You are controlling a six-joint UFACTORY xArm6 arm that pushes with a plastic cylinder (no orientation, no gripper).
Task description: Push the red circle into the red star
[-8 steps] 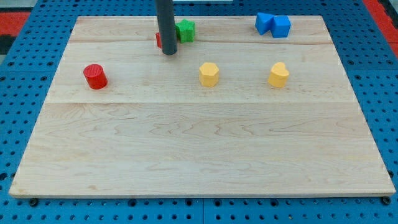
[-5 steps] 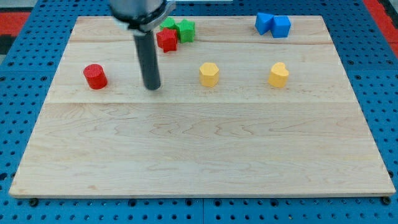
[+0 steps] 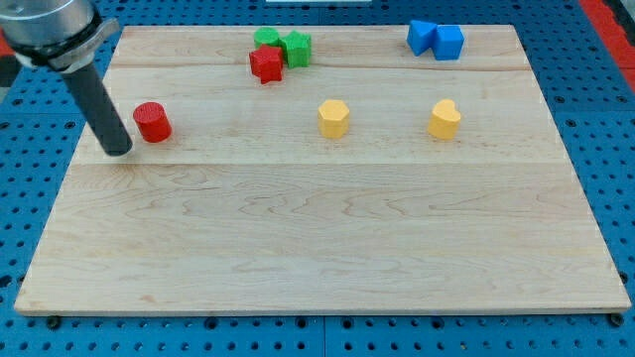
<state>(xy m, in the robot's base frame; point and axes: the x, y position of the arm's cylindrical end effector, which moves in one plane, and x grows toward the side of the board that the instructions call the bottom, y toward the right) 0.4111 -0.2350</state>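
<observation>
The red circle point(image 3: 152, 121) is a short cylinder on the left part of the wooden board. The red star point(image 3: 265, 63) lies near the board's top edge, well to the right of the circle and touching two green blocks. My tip point(image 3: 119, 152) rests on the board just to the left of and slightly below the red circle, close to it with a small gap. The rod leans up toward the view's top left.
Two green blocks point(image 3: 287, 46) sit right behind the red star. Two yellow blocks point(image 3: 333, 118) point(image 3: 444, 119) lie mid-board. Two blue blocks point(image 3: 436, 40) sit at the top right. The board's left edge point(image 3: 69, 169) is close to my tip.
My tip has moved from beside the red star, down and to the left across the board, to the left side of the red circle. No block has moved.
</observation>
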